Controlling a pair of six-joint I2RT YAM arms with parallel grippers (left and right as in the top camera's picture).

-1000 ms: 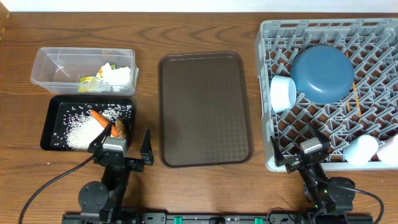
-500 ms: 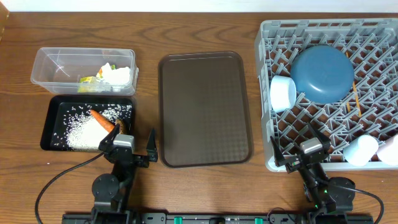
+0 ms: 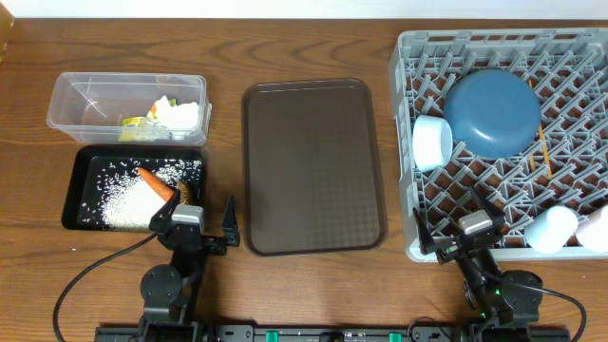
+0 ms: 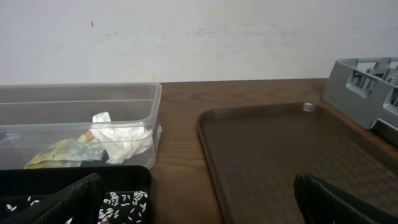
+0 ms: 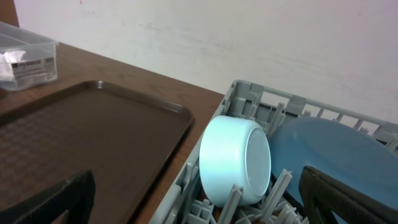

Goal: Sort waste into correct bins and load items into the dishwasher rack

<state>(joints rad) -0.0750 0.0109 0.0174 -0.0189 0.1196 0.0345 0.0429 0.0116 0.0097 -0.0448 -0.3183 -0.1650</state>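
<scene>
A small orange carrot (image 3: 157,180) lies on rice (image 3: 119,201) in the black tray (image 3: 68,190), just beyond the left gripper (image 3: 193,217), the nearer arm, its long axis slanting toward that gripper. The wrapper (image 3: 142,122) sits in the tub (image 3: 66,104); the blue bowl (image 3: 492,112) rests in the rack (image 3: 404,142). Left gripper and right gripper (image 3: 454,228) gape released, holding nothing; little sorting seems left.

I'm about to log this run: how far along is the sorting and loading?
Done, it looks: wrapper in the clear tub; rice and carrot in the black tray; dark blue bowl, white bowl, chopsticks, light blue cup and pink cup in the rack. In hand: nothing; left tool and right tool are open and empty. Left: nothing visible on the serving tray.
</scene>
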